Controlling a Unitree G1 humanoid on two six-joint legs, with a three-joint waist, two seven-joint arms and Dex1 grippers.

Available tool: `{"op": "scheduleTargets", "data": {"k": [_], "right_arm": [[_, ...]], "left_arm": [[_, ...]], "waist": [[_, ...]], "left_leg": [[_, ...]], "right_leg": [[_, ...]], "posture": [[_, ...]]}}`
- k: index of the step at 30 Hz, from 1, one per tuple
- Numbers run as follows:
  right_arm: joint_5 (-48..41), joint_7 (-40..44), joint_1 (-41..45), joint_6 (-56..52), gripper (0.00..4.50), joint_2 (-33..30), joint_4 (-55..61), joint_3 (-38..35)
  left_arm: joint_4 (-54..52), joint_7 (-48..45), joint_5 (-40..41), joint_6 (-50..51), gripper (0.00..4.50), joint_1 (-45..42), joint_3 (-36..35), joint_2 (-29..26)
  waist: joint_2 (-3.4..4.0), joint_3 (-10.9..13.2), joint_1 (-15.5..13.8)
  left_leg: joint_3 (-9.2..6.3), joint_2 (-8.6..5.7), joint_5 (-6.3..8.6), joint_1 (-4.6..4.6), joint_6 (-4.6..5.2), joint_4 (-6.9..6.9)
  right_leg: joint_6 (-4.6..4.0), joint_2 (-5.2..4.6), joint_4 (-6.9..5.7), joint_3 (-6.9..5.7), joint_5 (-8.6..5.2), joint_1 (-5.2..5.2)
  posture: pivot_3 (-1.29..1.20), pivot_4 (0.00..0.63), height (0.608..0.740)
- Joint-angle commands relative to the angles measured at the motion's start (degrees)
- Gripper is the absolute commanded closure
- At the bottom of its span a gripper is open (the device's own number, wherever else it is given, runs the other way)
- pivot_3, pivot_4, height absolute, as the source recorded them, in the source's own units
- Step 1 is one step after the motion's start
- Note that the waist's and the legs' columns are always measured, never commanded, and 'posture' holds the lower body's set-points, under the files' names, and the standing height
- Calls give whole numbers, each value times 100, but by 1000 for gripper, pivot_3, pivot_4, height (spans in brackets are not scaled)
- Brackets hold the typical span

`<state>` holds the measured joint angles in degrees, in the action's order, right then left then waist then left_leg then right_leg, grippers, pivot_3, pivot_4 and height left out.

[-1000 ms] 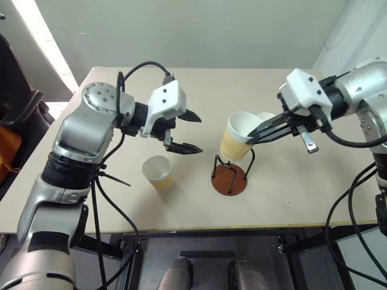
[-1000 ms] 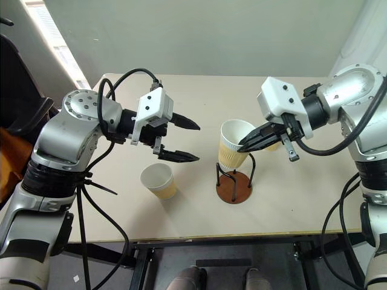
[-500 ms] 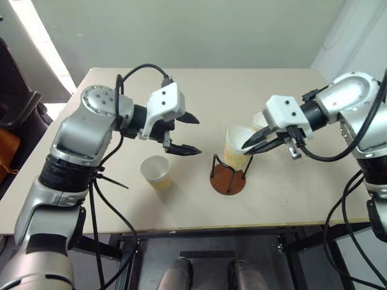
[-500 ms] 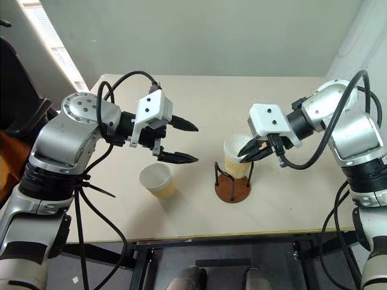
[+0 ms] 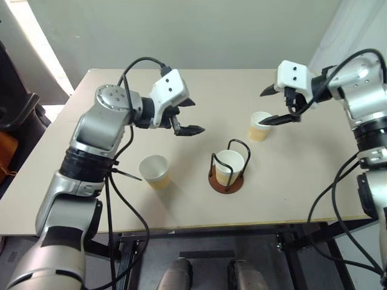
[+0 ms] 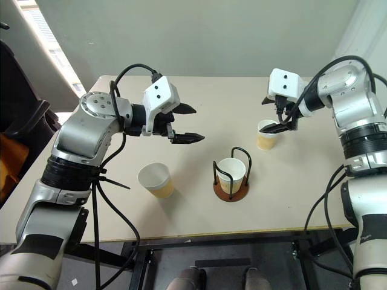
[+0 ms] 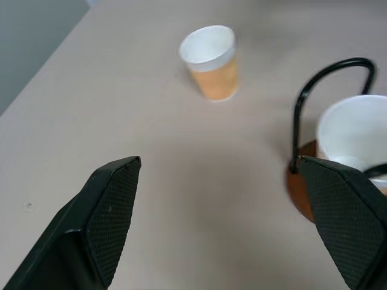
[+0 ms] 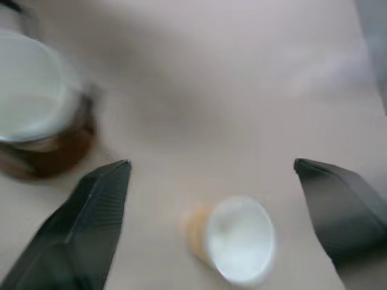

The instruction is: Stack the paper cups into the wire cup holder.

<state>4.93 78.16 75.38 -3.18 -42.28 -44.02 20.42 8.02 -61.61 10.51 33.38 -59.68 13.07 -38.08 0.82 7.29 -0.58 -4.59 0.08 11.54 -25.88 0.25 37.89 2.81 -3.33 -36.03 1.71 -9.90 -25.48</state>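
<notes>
A beige bench (image 5: 199, 90) stands against a pale grey-green wall (image 5: 181, 30). Beside its left edge sits something dark with an orange patch (image 5: 9, 145), perhaps a chair.

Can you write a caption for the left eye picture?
One paper cup sits in the wire holder; two wait outside.
</notes>
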Motion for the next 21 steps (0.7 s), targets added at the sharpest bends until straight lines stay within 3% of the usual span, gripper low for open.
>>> {"op": "scheduleTargets", "data": {"k": [1, 8, 19, 21], "right_arm": [[563, -566, 339, 617, 73, 268, -1205, 142], [829, -1150, 629, 807, 73, 790, -2473, -36], [1292, -1966, 483, 521, 73, 1112, -3063, 23], [1304, -1921, 463, 449, 449, 1166, -3077, -19]], "left_arm": [[-56, 165, -115, 54, 51, -163, -69, 69], [81, 332, -120, 317, 51, -212, -85, 313], [45, 432, -141, 511, 51, -285, -70, 475], [2, 417, -137, 522, 51, -279, -66, 466]], "waist": [[1, 0, -2], [4, 2, -15], [4, 3, -24], [4, 3, -24]], "left_leg": [[0, 0, 0, -6, -1, -4], [6, 1, 8, -25, -26, -30], [7, 4, 21, -21, -42, -29], [6, 5, 21, -19, -42, -29]], "right_leg": [[0, 0, 0, -1, 0, -7], [36, -1, 5, -2, 21, -39], [33, 0, 6, -5, 19, -37], [33, 0, 3, -5, 19, -37]], "posture": [[0, 150, 740], [0, 150, 740], [0, 150, 740], [0, 150, 740]]}}
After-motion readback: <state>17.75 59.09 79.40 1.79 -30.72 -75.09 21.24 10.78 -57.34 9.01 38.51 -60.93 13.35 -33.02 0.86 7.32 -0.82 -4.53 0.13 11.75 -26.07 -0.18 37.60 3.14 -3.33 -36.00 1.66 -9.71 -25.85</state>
